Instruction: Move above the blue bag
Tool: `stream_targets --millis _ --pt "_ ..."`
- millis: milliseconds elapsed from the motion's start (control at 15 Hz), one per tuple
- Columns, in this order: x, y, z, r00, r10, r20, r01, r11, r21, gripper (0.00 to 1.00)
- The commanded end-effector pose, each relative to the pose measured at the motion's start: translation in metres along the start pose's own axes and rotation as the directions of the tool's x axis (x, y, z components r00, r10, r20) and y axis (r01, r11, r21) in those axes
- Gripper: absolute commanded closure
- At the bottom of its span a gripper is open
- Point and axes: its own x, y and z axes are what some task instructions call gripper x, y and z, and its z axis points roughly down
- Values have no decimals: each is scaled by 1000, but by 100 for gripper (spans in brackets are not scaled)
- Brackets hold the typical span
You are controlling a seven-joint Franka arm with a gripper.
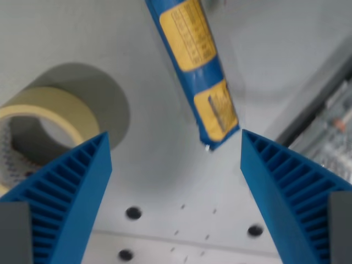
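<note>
A long blue bag (197, 66) with yellow labels lies on the grey table, running from the top middle of the wrist view down to its lower end near the centre. My gripper (175, 144) is open and empty. Its two blue ribbed fingers (71, 192) stand wide apart at the bottom left and bottom right. The bag's lower end sits just above and between the fingertips, nearer the right finger. The bag's far end is cut off by the top edge.
A roll of beige tape (44, 118) stands on the table at the wrist view's left, partly behind the left finger. A clear plastic package with a black edge lies along the right edge. Bolt holes (133, 212) dot the table below.
</note>
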Motion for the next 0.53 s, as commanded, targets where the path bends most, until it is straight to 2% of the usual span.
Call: stream_targets --millis 67,533 --pt "14 8 10 967 -250 39 251 968 -22 0" --pt "27 14 40 947 -319 28 320 947 -16 0"
